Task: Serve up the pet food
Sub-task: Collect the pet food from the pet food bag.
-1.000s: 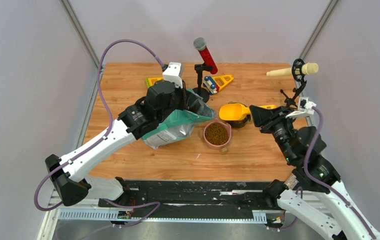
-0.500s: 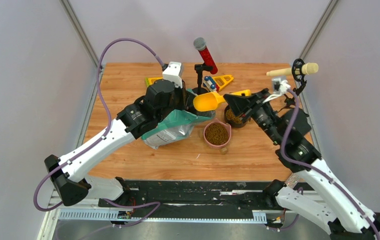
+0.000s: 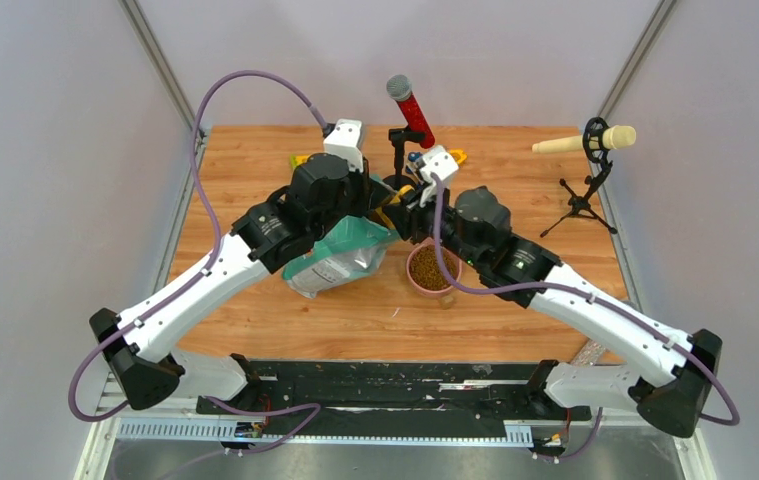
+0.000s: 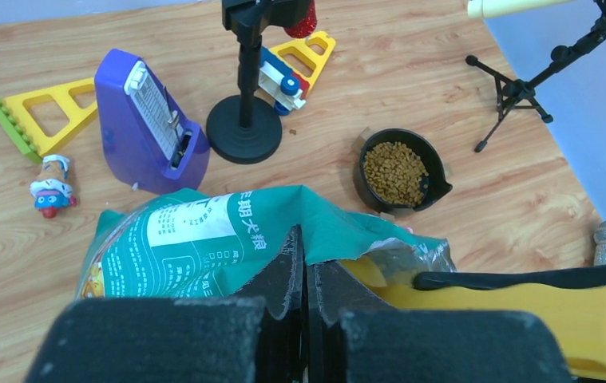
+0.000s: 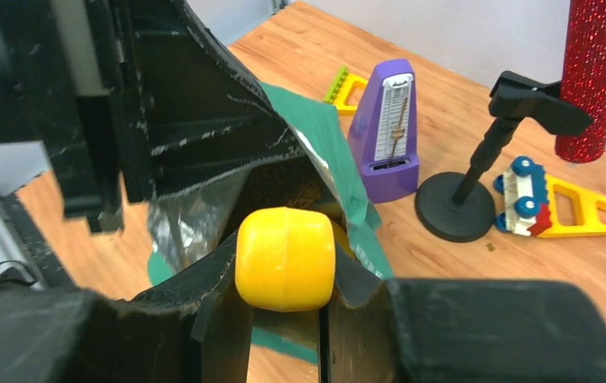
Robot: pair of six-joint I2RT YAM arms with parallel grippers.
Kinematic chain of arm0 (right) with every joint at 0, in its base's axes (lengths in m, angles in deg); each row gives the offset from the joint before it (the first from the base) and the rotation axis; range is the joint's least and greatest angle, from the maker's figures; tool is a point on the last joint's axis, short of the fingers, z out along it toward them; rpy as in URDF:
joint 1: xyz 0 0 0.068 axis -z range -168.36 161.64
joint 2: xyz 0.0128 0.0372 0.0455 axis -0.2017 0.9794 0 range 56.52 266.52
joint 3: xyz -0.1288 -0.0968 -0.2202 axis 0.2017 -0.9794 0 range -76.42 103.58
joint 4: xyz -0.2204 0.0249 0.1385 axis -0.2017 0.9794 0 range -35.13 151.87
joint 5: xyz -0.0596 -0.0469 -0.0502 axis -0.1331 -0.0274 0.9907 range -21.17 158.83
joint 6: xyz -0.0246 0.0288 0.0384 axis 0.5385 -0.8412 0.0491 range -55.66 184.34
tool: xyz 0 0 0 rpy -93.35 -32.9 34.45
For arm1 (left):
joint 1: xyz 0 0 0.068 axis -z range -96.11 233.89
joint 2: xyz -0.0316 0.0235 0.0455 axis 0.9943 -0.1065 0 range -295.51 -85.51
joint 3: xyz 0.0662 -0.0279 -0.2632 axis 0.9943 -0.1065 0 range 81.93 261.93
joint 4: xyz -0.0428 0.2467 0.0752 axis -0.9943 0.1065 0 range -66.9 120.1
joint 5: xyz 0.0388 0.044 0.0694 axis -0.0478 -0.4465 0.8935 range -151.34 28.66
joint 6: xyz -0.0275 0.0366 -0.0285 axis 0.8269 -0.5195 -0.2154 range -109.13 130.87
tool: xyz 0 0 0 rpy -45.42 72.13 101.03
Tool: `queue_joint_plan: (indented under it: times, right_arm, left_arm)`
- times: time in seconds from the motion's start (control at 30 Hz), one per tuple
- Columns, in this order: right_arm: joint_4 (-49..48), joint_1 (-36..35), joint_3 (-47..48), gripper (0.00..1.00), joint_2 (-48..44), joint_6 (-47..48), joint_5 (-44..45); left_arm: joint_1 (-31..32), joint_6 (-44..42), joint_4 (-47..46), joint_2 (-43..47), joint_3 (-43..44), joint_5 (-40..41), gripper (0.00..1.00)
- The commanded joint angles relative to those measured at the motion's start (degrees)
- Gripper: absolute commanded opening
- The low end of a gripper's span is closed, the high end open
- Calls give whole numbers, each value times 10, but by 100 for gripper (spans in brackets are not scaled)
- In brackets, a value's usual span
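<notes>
The teal bag (image 3: 340, 255) lies on the table, and my left gripper (image 4: 306, 254) is shut on its torn top edge, holding the mouth up. My right gripper (image 5: 285, 257) is shut on the handle of the yellow scoop (image 5: 285, 259), whose front end reaches into the bag's mouth (image 4: 411, 259). The scoop's bowl is hidden inside the bag. Pet food fills a pink bowl (image 3: 433, 270) just right of the bag and a black bowl (image 4: 399, 169) beyond it. In the top view both grippers meet at the bag's mouth (image 3: 390, 208).
A purple metronome (image 4: 148, 124), a black microphone stand (image 4: 243, 136) with a red microphone (image 3: 410, 108), yellow triangle toys (image 4: 44, 116) and a small toy figure (image 4: 52, 187) stand behind the bag. A cream microphone on a tripod (image 3: 585, 145) is at the back right.
My right arm has swung left from over the black bowl, carrying the yellow scoop to the bag's mouth. The left gripper and the bag have stayed put.
</notes>
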Motion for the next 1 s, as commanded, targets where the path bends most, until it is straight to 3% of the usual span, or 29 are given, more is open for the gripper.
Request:
queue_joint_plan:
  times: [0.0, 0.13, 0.4, 0.63, 0.77, 0.97]
  right_arm:
    - [14, -6, 44, 0, 54, 91, 152]
    - [15, -6, 29, 0, 83, 35, 167]
    - [2, 2, -24, 0, 106, -137, 108]
    - [-13, 52, -75, 0, 92, -369, 58]
    - [-69, 94, -138, 0, 58, -497, -8]
    - [-226, 124, -240, 0, 1, -623, -80]
  left_arm:
    - [-1, -1, -20, -6, 48, 11, 0]
    - [-1, -2, -22, -15, 53, 8, 0]
    - [-1, 0, -38, -18, 47, -8, 0]
    - [-1, 11, -45, -23, 48, -29, 0]
    - [3, 14, -47, -33, 56, -37, 0]
    - [5, 15, -49, -35, 58, -35, 0]
